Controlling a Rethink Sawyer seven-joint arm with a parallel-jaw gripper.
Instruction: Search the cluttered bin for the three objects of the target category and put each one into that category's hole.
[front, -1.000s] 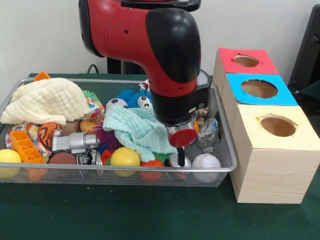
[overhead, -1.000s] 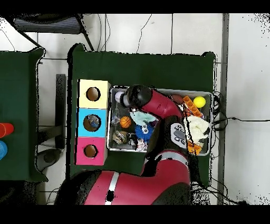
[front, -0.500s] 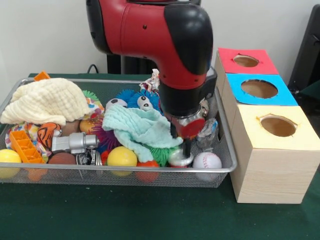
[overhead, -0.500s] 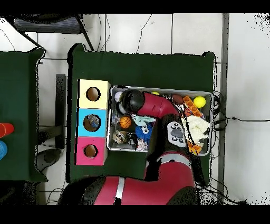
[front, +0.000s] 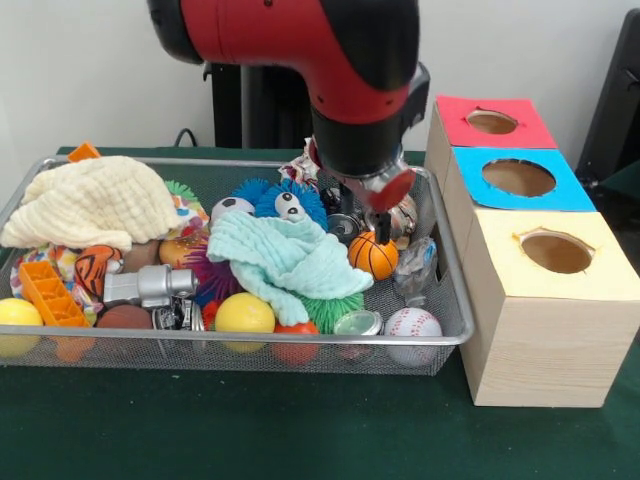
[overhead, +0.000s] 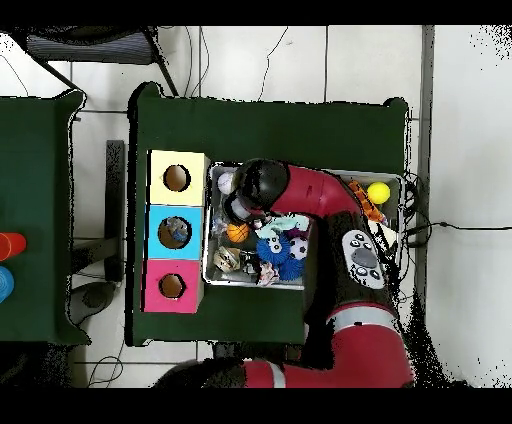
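Observation:
The silver wire-mesh bin (front: 452, 335) is full of toys and cloths; it also shows in the overhead view (overhead: 208, 262). One see-through creased plastic piece (front: 415, 265) leans against the bin's right wall. I cannot pick out other such pieces. My gripper (front: 381, 231) hangs under the red arm, just above a small orange basketball (front: 372, 257) and left of the plastic piece. Nothing shows in its grasp. The hole (front: 492, 122) in the red-topped box is the farthest of three and also shows in the overhead view (overhead: 172, 286).
A blue-topped hole (front: 518, 177) and a yellow-topped hole (front: 556, 252) lie nearer along the box row. A mint cloth (front: 285, 258), a cream cloth (front: 95, 200), a baseball (front: 412, 322), a yellow ball (front: 243, 313) and shiny cans (front: 357, 323) crowd the bin.
The arm has lifted and drawn back from the bin's front right corner. This uncovers the orange basketball and a shiny can by the baseball.

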